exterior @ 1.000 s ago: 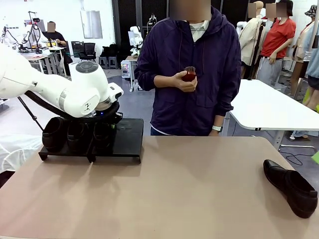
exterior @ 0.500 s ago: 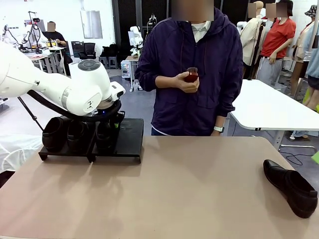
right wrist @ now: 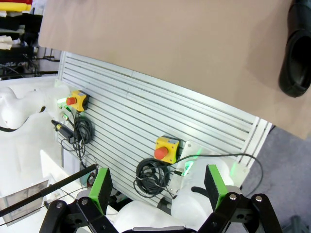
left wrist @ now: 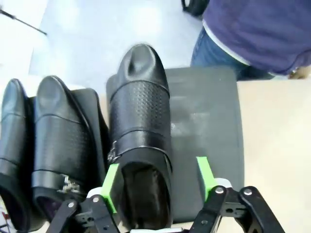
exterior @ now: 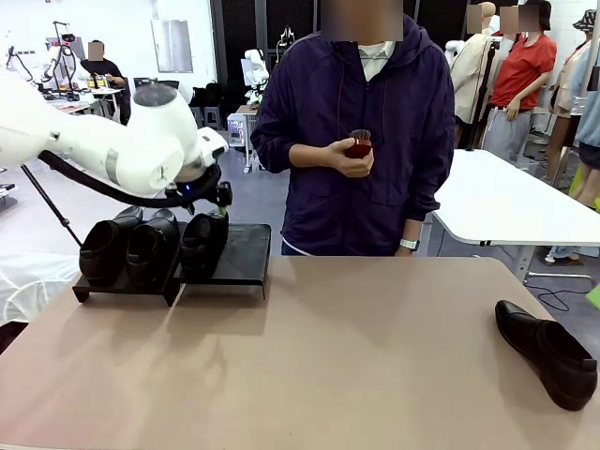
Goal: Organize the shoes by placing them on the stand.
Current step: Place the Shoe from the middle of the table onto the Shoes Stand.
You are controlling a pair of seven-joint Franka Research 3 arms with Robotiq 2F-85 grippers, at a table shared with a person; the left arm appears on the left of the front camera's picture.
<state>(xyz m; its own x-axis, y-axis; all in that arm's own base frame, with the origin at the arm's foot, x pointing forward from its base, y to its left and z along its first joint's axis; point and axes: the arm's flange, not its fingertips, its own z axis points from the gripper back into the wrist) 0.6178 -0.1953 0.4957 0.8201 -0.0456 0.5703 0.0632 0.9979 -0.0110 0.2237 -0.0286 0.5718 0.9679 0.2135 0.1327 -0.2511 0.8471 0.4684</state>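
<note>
Three black shoes stand side by side on the stand, a pair of low black platforms at the table's far left. My left gripper hovers just over the third shoe. It is open, its green pads either side of the shoe's heel opening, the right pad well apart from it. That shoe rests on the left half of the right platform. A fourth shoe lies on the table at the near right. My right gripper is open and holds nothing, out past the table edge and higher than the tabletop.
A person stands behind the table's far edge holding a small reddish-brown brush in one hand. The right half of the right platform is bare. The tan tabletop lies wide between stand and lone shoe.
My left gripper has opened and let go of the third shoe, which now rests on the right platform. The arm has lifted slightly up and back.
</note>
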